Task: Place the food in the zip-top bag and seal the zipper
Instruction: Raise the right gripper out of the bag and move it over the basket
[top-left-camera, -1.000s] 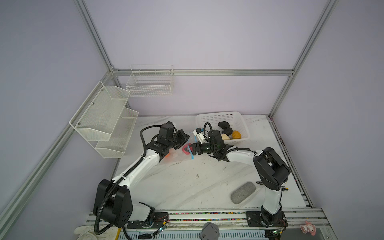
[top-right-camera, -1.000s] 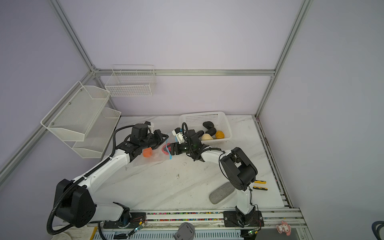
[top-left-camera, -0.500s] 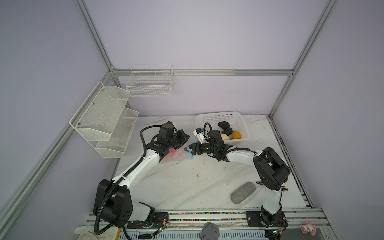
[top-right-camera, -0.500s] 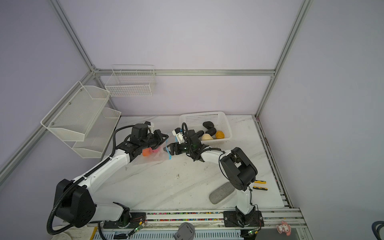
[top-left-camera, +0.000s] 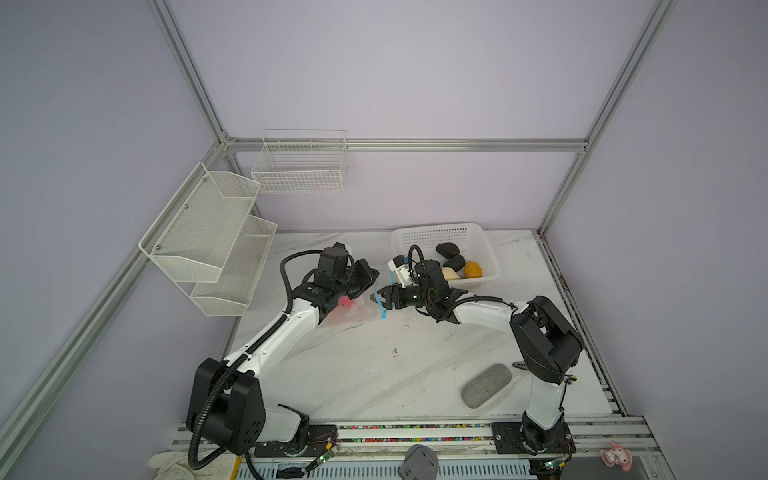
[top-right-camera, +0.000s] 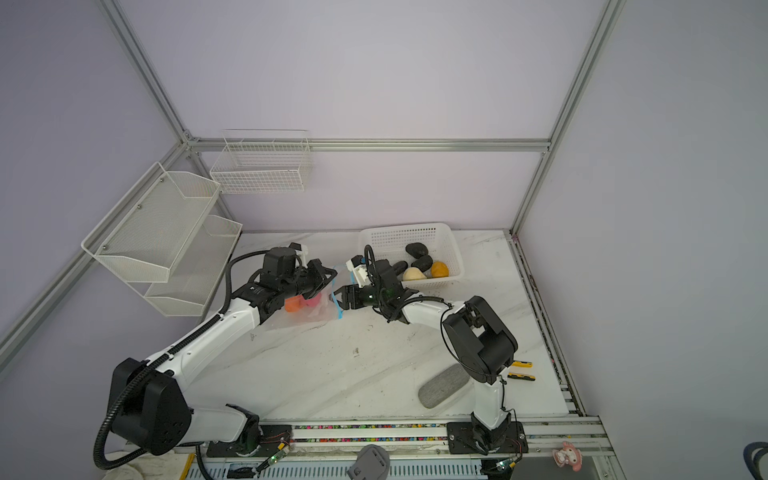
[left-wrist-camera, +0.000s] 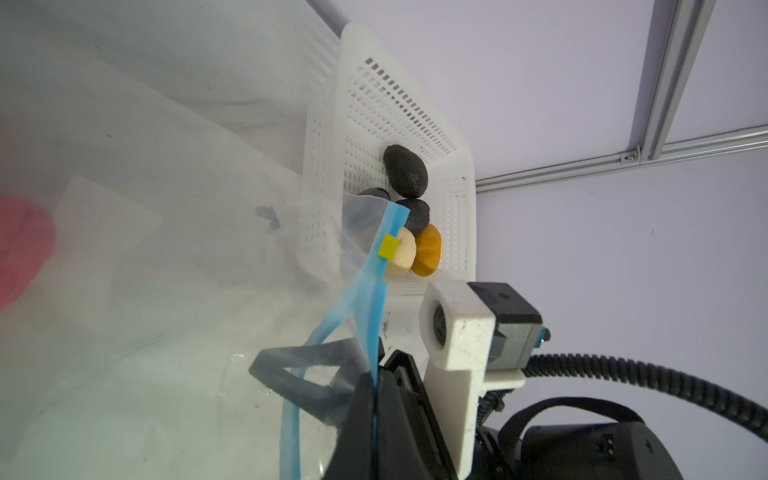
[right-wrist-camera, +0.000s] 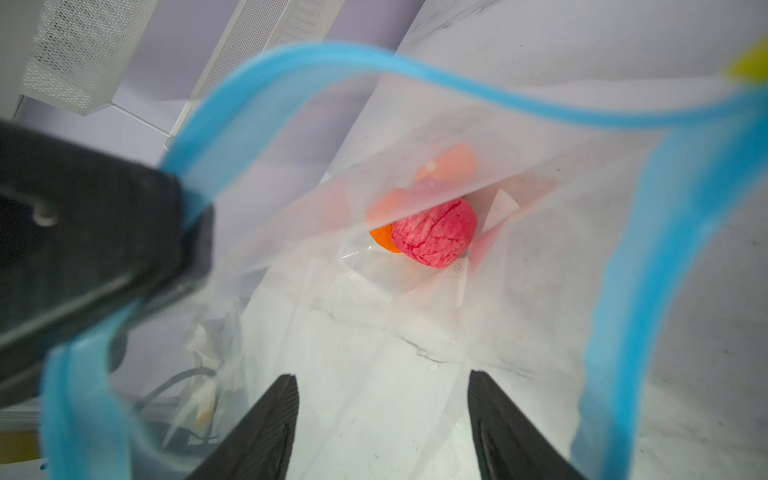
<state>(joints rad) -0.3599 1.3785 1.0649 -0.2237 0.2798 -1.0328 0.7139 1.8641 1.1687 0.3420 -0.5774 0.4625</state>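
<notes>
Whereas a second ago the right gripper (top-left-camera: 380, 297) carried the pink toy fruit (top-left-camera: 344, 302), both top views show it released, fruit inside the clear zip-top bag (top-left-camera: 360, 311). Left wrist: more toy foods (left-wrist-camera: 405, 170) await in white perforated basket (left-wrist-camera: 374, 95). Right wrist: left gripper (right-wrist-camera: 166, 249) clenches light blue zipper (right-wrist-camera: 415, 72).

Clear zip-top bag (right-wrist-camera: 374, 332) gaping, blue zipper (right-wrist-camera: 415, 77) unsealed, pink and probably orange food (right-wrist-camera: 434, 232) inside

zip-top bag (top-left-camera: 360, 311) left of basket (top-left-camera: 419, 240), pad (top-left-camera: 485, 385) nearer
</notes>
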